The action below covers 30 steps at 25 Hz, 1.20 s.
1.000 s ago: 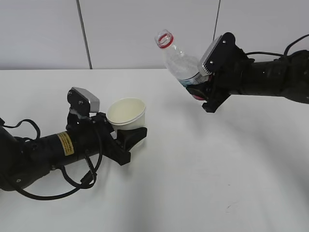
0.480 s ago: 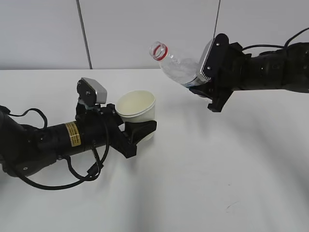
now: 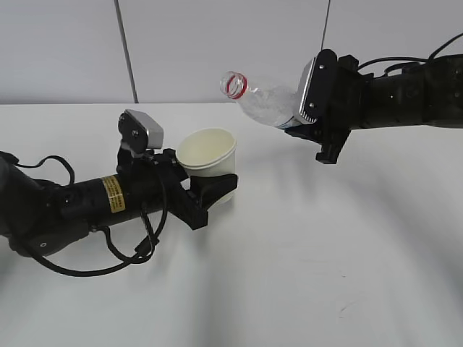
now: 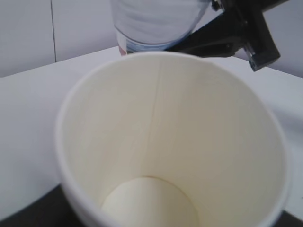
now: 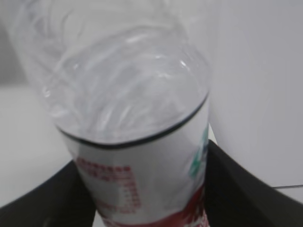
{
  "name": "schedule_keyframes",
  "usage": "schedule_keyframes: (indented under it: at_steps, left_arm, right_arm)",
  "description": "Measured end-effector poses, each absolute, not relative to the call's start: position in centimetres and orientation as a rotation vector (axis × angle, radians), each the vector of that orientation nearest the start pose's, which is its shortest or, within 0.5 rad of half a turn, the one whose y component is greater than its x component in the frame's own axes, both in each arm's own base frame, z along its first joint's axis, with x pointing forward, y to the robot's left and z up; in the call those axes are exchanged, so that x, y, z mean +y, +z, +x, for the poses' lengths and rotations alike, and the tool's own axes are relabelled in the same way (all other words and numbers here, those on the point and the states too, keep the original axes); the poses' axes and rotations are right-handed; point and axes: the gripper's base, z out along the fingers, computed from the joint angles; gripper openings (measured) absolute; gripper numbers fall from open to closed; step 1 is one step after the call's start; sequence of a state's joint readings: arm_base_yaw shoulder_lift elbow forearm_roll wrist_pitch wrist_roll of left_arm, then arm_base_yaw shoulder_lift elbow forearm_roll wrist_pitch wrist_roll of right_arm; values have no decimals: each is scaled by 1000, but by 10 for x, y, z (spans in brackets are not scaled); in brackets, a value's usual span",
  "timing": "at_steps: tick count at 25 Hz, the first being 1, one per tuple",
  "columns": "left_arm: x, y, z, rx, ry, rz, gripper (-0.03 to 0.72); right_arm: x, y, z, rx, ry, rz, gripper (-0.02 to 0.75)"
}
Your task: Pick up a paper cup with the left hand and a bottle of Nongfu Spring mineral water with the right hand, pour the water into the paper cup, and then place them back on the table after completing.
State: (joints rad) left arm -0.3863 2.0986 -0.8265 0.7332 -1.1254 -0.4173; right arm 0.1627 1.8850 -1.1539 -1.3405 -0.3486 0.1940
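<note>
My left gripper, on the arm with the yellow label, is shut on a cream paper cup and holds it upright above the white table. The left wrist view looks into the cup; its inside looks dry and empty. My right gripper is shut on a clear Nongfu Spring bottle with a red neck ring. The uncapped bottle is tilted steeply left, its mouth above and a little right of the cup. The right wrist view shows the bottle's label between black fingers. No water stream shows.
A grey wall with a dark vertical seam stands behind the table. Black cables loop under the left arm.
The left arm has raised the cup and carried it right, toward the bottle. The right arm has tipped the bottle further left and lowered its mouth.
</note>
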Motion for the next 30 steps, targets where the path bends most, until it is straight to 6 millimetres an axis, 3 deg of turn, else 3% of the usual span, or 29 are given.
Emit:
schedule_keyframes:
  at_steps: [7,30]
  left_arm:
    - [-199,111,314,1634,-872,809,413]
    - [-199,111,314,1641,-867,803,413]
  right_arm:
    - [96,200,400,1511,-255,-1482,441]
    - [97,212,406,1334,-398,-1616,440]
